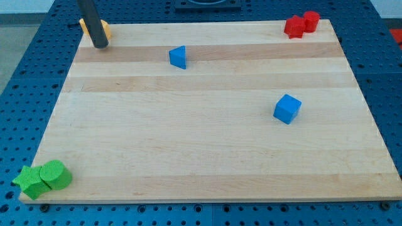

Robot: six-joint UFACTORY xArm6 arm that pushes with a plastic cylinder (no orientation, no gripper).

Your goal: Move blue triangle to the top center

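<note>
The blue triangle (178,56) lies on the wooden board (207,138) at the upper left of centre. My tip (100,45) rests on the board near its top left corner, well to the left of the blue triangle and not touching it. The rod stands just in front of an orange block (103,27), hiding much of it, so its shape cannot be made out. A blue cube (287,108) sits right of centre, far from my tip.
Two red blocks (300,24) sit together at the board's top right corner. Two green blocks (44,178) sit together at the bottom left corner, one partly over the edge. A blue perforated table (25,88) surrounds the board.
</note>
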